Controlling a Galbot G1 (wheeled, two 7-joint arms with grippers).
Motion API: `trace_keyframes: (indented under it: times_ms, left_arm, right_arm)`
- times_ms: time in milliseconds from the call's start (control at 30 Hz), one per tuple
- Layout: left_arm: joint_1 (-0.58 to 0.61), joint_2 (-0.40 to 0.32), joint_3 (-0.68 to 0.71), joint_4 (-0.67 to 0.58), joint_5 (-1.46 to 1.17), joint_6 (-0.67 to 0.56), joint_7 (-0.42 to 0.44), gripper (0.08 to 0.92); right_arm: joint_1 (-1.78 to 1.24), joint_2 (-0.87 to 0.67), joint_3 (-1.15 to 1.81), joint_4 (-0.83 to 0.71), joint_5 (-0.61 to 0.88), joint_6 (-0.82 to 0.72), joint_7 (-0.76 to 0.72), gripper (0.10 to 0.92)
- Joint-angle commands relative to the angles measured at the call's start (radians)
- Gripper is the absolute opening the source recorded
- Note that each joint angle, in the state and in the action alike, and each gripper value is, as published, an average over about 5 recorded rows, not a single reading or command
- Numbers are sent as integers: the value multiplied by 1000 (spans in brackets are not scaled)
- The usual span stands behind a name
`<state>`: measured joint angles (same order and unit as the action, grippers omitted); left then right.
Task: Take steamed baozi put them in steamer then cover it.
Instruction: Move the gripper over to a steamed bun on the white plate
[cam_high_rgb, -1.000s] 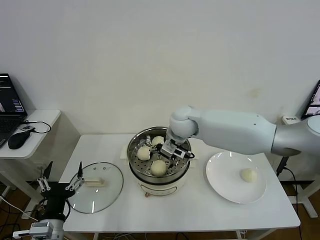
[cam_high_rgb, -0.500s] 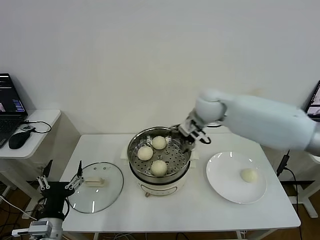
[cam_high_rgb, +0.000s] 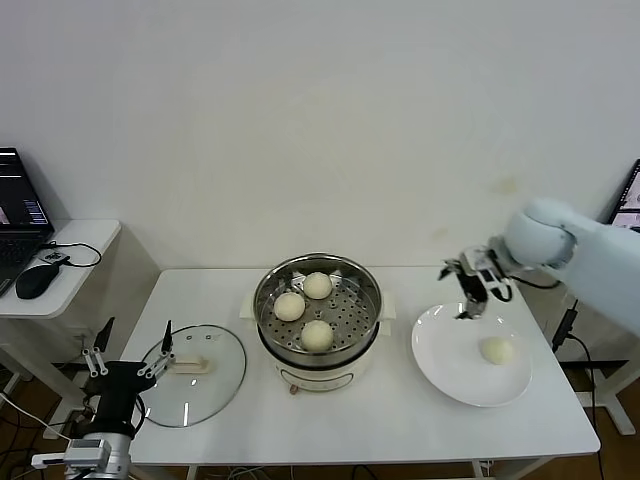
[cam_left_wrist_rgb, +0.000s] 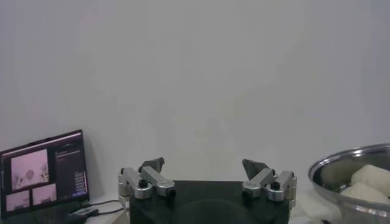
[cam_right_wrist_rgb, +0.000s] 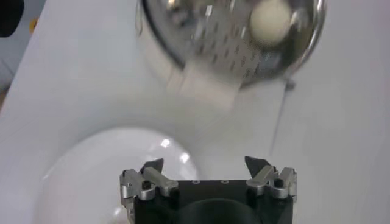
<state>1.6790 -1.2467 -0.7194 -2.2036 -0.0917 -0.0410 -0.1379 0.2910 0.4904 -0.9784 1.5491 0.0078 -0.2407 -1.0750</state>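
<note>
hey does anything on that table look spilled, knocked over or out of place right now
Nothing stands out. Three steamed baozi sit upright-looking in the steamer, a fourth on the plate, and the cover lies flat on the table. The open right hand hovers above the plate; the left hand is parked.

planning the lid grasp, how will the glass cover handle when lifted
The cover is clear glass, so probably fragile and fairly heavy. It lies flat with one small central handle, so it may tilt if pinched off-centre. The smooth handle could slip.
</note>
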Motion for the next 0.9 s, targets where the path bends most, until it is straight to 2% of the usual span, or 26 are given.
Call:
trace_keyframes:
  times_ms: [33, 400, 900]
  left_arm:
    - [4, -1, 6, 0, 4, 1, 3, 823]
    - [11, -3, 5, -5, 12, 3, 4, 823]
    - [4, 0, 2, 8, 13, 7, 5, 823]
  right_arm:
    - [-382, -111, 282, -65, -133, 10, -13, 823]
    - [-552, -12, 454, -235, -266, 53, 2, 823]
    - [-525, 123, 455, -380, -315, 60, -1, 819]
